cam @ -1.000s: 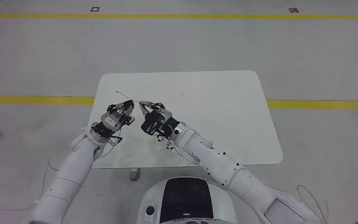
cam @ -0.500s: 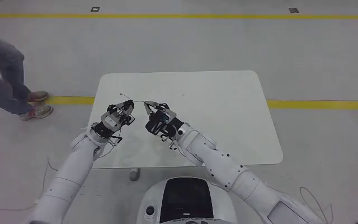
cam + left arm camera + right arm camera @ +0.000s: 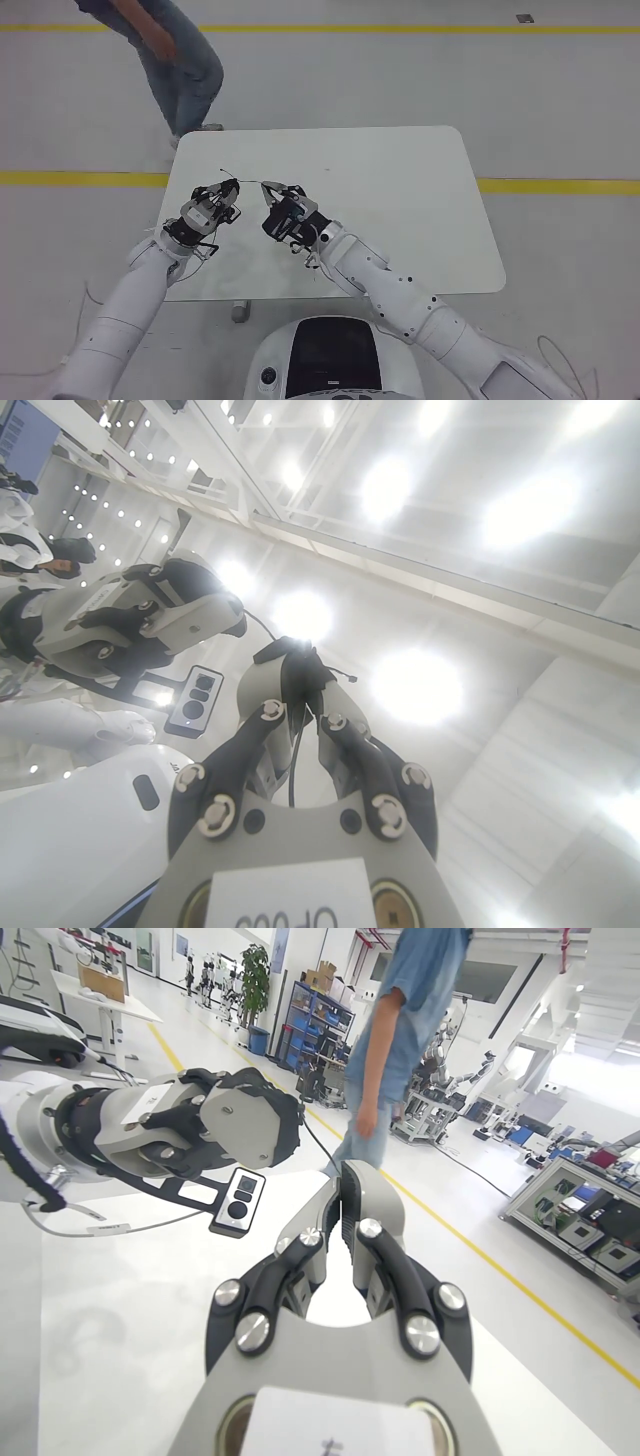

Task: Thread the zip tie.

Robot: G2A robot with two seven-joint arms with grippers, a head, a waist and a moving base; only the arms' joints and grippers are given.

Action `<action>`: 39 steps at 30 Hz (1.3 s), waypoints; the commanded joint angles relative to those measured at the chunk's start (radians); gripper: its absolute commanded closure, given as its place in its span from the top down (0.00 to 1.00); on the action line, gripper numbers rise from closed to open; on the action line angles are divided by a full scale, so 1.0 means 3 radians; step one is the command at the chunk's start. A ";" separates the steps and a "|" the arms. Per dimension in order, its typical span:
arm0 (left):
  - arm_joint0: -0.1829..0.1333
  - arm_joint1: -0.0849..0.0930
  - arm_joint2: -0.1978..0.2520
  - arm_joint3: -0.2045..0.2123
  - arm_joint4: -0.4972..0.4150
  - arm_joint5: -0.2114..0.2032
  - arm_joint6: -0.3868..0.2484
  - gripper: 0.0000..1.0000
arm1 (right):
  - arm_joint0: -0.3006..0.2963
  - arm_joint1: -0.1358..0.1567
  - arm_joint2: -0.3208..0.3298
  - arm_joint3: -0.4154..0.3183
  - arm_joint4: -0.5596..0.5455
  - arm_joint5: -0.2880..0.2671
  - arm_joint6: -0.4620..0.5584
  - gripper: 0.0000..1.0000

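Pinching the zip tie [image 3: 318, 1141] between them, the two grippers are hovering above the left part of the table [image 3: 400, 200], about midway between its far edge and the edge nearest the robot. The left gripper [image 3: 232, 189] is sitting closer to the table's left edge, while the right gripper [image 3: 268, 187] is sitting a little more toward the table's middle. Their tips are pointing at each other with a small gap between them.

The left gripper's fingers [image 3: 257, 692] are pressing tightly together on the thin black zip tie, with no opening showing between the pads. In the left wrist view a length of the zip tie is running down between those fingers toward the palm, and a short thin end is poking out beside the fingertips. The right gripper's fingers [image 3: 372, 1200] are likewise lying flat against each other, narrow, and in the right wrist view the zip tie is entering their very tips.

Between the two grippers the zip tie is stretching as a fine dark line, hanging in the air above the table's white top rather than lying on it. In the top view a short free end is curving away from the left gripper toward the table's far left corner. Whether that end is passing through the zip tie's head is too small to tell.
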 commanded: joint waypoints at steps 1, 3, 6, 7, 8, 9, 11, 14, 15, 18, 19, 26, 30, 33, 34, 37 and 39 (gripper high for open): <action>0.0000 0.0000 0.0000 0.0000 0.0000 0.0000 0.0000 0.00 | -0.0002 0.0001 -0.0001 0.0000 0.0000 0.0003 0.0009 0.00; 0.0000 0.0000 0.0000 0.0000 0.0000 0.0000 0.0000 0.00 | -0.0007 0.0002 -0.0001 0.0001 0.0000 0.0010 0.0021 0.00; 0.0000 0.0000 0.0000 0.0000 0.0000 0.0000 0.0000 0.00 | -0.0012 0.0003 0.0001 -0.0001 0.0000 0.0017 0.0033 0.00; 0.0000 0.0000 0.0000 0.0000 0.0000 0.0000 0.0000 0.00 | -0.0014 0.0004 0.0001 -0.0001 0.0000 0.0019 0.0036 0.00; 0.0000 0.0000 0.0000 0.0000 0.0000 0.0000 0.0000 0.00 | -0.0015 0.0005 0.0001 -0.0002 0.0000 0.0020 0.0038 0.00; 0.0000 0.0000 0.0000 0.0000 0.0000 0.0000 0.0000 0.00 | -0.0017 0.0006 0.0002 -0.0003 0.0000 0.0023 0.0042 0.00; 0.0000 0.0000 0.0000 0.0000 0.0000 0.0000 0.0000 0.00 | -0.0019 0.0007 0.0004 -0.0005 0.0000 0.0026 0.0048 0.00; 0.0000 0.0000 0.0000 0.0000 0.0000 0.0000 0.0000 0.00 | -0.0021 0.0009 0.0006 -0.0003 0.0000 0.0030 0.0055 0.00; 0.0000 0.0000 0.0000 0.0000 0.0000 0.0000 0.0000 0.00 | -0.0025 0.0009 0.0006 -0.0003 0.0000 0.0031 0.0056 0.00; 0.0000 0.0000 0.0000 0.0000 0.0000 0.0000 0.0000 0.00 | -0.0032 0.0011 0.0010 -0.0001 0.0000 0.0032 0.0064 0.00; 0.0000 0.0000 0.0000 0.0000 0.0000 0.0000 0.0000 0.00 | -0.0035 0.0011 0.0011 0.0000 0.0000 0.0031 0.0066 0.00; 0.0000 0.0000 0.0000 0.0000 0.0000 0.0000 0.0000 0.00 | -0.0043 0.0015 0.0019 0.0004 0.0000 0.0026 0.0085 0.00; 0.0000 0.0000 0.0000 0.0000 0.0000 0.0000 0.0000 0.00 | -0.0047 0.0016 0.0024 0.0005 0.0000 0.0022 0.0095 0.00; 0.0000 0.0000 0.0000 0.0000 0.0000 0.0000 0.0000 0.00 | -0.0049 0.0017 0.0030 0.0007 0.0000 0.0020 0.0103 0.00; 0.0000 0.0000 0.0000 0.0000 0.0000 0.0000 0.0000 0.00 | -0.0049 0.0018 0.0031 0.0006 0.0000 0.0020 0.0106 0.00; 0.0000 0.0000 0.0000 0.0000 0.0000 0.0000 0.0000 0.00 | -0.0049 0.0019 0.0034 0.0006 0.0000 0.0019 0.0116 0.00; 0.0000 0.0000 0.0000 0.0000 0.0000 0.0000 0.0000 0.00 | -0.0049 0.0019 0.0036 0.0006 0.0000 0.0019 0.0123 0.00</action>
